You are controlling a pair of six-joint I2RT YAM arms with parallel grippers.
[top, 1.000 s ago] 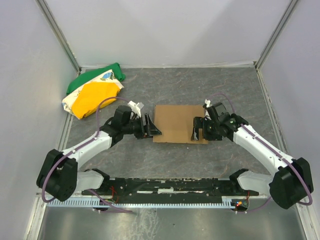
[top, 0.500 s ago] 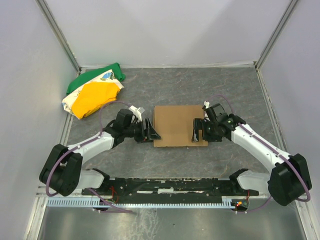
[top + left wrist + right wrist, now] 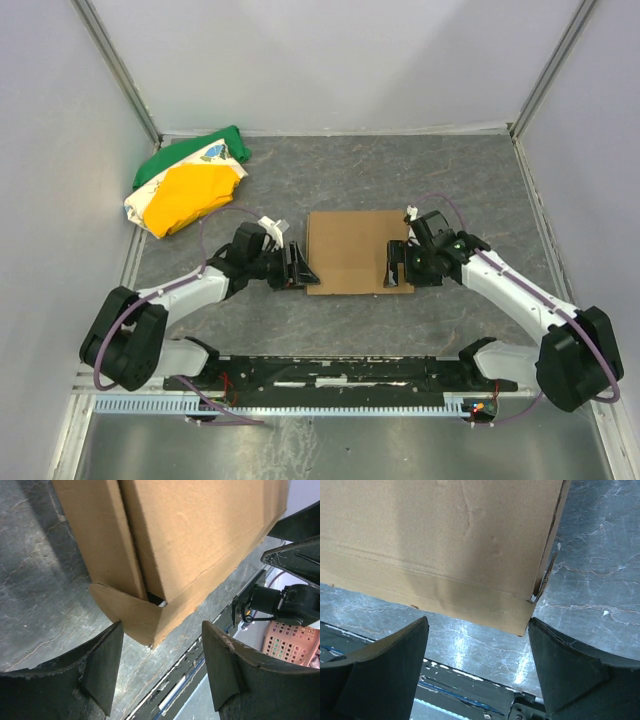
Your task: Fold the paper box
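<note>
The paper box [image 3: 352,248] is a flat brown cardboard rectangle lying in the middle of the grey table. My left gripper [image 3: 298,268] is open, low on the table at the box's near left corner. In the left wrist view that corner of the paper box [image 3: 190,535], with a flap, sits just ahead of the open left gripper [image 3: 162,647]. My right gripper [image 3: 396,268] is open at the near right corner. The right wrist view shows the paper box [image 3: 445,540] and its near edge just beyond the right gripper [image 3: 477,630]. Neither holds anything.
A green, yellow and white cloth bundle [image 3: 188,185] lies at the back left by the wall. The arms' base rail [image 3: 330,375] runs along the near edge. A pink basket [image 3: 292,640] shows off the table in the left wrist view. Walls enclose three sides.
Both grippers have moved down, the left one more, and their jaws have narrowed a little. The box's near edge now reaches slightly closer to the rail.
</note>
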